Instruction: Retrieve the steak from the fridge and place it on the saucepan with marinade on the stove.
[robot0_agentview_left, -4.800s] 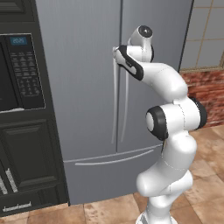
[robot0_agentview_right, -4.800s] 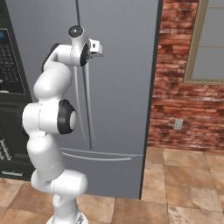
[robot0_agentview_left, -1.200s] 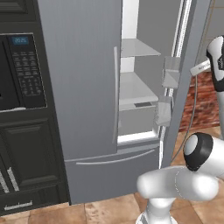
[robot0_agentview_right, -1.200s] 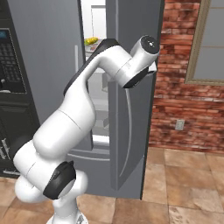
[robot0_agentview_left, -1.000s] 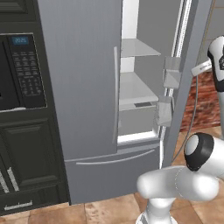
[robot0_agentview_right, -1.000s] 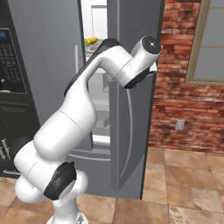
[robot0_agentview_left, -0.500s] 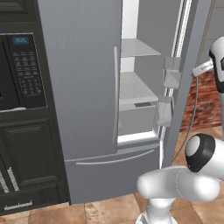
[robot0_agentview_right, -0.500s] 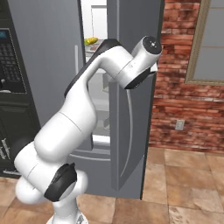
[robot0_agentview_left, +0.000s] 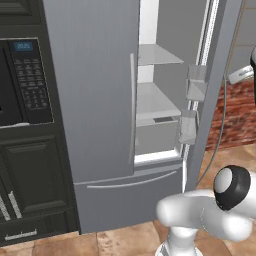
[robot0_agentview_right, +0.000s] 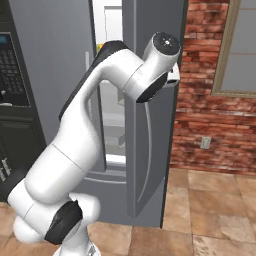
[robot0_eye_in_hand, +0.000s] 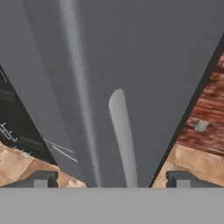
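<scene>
At the fridge front: the right door of the fridge (robot0_agentview_left: 100, 100) is being held swung wide, baring white walls and grey shelves (robot0_agentview_left: 155, 102).
Gripper (robot0_eye_in_hand: 111, 180): its fingers are being kept spread wide, backed off from the long door handle (robot0_eye_in_hand: 123, 140), gripping nothing.
Door bins (robot0_agentview_left: 195, 90): two are being carried on the door's inner face.
Steak: cannot be told on the shelves.
Microwave: is standing just left of the fridge.
Brick wall (robot0_agentview_right: 210, 100): is showing to the right.

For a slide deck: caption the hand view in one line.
Open gripper stands back from the long handle of the fridge door, fingertips apart, brick wall beyond.
</scene>
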